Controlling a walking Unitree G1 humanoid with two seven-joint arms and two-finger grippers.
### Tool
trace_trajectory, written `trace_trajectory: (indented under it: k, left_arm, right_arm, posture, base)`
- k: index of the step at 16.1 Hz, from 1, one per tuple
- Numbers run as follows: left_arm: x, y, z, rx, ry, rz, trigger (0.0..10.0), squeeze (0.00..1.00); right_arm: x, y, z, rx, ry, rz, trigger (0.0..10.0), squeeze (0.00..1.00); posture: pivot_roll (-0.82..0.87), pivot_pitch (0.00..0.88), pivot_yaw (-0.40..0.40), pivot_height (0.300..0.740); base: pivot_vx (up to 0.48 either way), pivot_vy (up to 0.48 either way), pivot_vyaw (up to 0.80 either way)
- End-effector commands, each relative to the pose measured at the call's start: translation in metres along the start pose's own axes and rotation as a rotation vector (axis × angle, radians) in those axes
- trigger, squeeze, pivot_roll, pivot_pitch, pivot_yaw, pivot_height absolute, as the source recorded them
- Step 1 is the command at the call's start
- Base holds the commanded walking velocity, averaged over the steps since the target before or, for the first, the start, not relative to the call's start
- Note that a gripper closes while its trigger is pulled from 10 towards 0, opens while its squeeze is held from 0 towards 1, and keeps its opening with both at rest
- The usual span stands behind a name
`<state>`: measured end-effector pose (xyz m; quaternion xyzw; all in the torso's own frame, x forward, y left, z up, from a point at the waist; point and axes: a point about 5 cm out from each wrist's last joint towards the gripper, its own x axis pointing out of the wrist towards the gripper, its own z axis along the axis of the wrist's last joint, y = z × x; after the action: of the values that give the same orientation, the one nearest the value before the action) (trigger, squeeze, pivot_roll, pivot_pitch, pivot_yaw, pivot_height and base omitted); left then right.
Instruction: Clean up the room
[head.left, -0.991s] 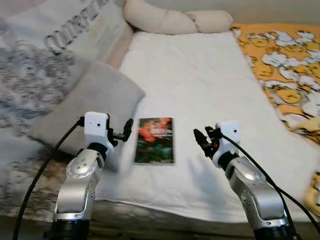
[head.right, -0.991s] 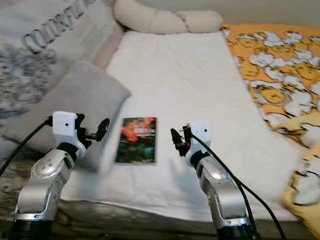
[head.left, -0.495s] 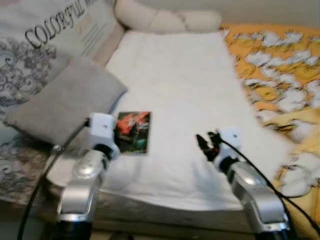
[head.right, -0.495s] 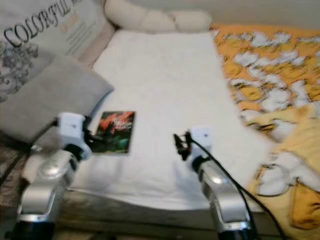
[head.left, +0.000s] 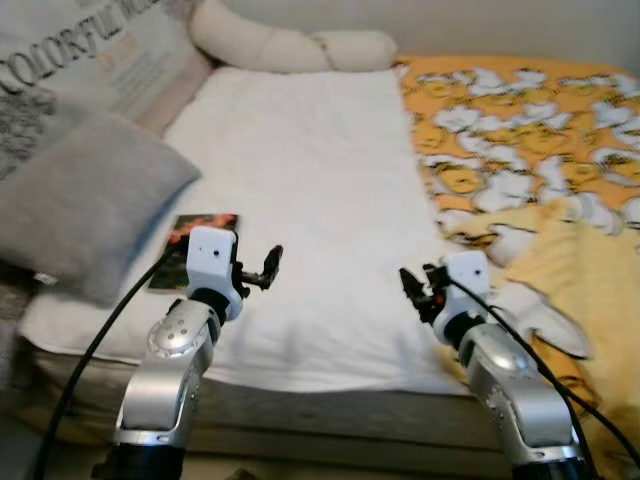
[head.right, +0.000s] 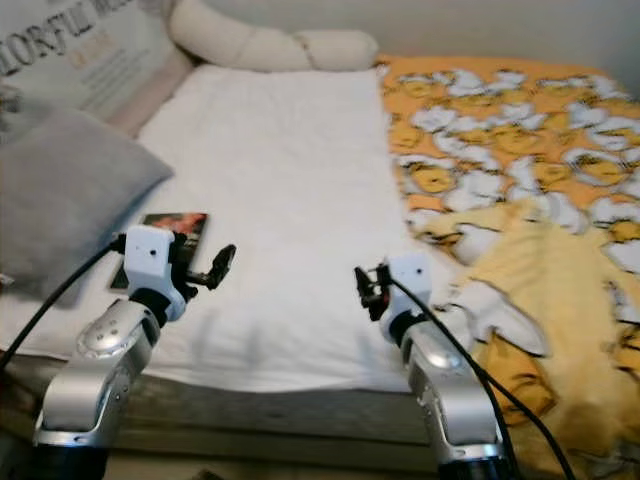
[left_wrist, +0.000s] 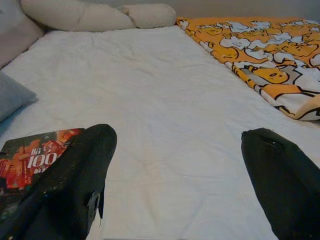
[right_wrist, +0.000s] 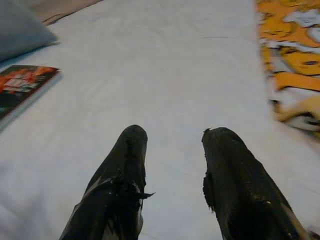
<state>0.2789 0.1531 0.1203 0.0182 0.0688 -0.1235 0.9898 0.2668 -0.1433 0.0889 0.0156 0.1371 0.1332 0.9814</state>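
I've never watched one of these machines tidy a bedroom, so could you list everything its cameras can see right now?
Sheet: one, white, spread over the bed.
Book: one, dark cover with red and orange, flat on the sheet near the bed's left edge, partly behind the left arm.
Grey pillow: one, at the left side of the bed, beside the book.
Printed pillow: one, pale with grey lettering, behind the grey pillow.
Long cushion: one, cream, across the head of the bed.
Blanket: one, orange-yellow with white cartoon figures, on the right side, bunched near the front.
Left hand: black fingers, open, above the sheet.
Right hand: black fingers, open, above the sheet near the blanket.
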Motion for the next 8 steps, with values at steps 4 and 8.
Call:
trace_trajectory:
  k: [4, 8]
  left_arm:
    - [-0.0007, 0.0107, 0.0012, -0.026, 0.01, 0.05, 10.0, 0.57]
    - [-0.0017, 0.0112, -0.002, -0.075, 0.039, 0.053, 10.0, 0.65]
  right_arm:
    - [0.0035, 0.0068, 0.0023, -0.003, -0.011, 0.009, 10.0, 0.0]
    - [0.0045, 0.0094, 0.0006, 0.032, 0.013, 0.027, 10.0, 1.0]
  posture:
    - [-0.06, 0.0, 0.022, 0.74]
    - [-0.06, 0.0, 0.014, 0.74]
  base:
    - [0.0, 0.0, 0.0]
    - [0.0, 0.0, 0.0]
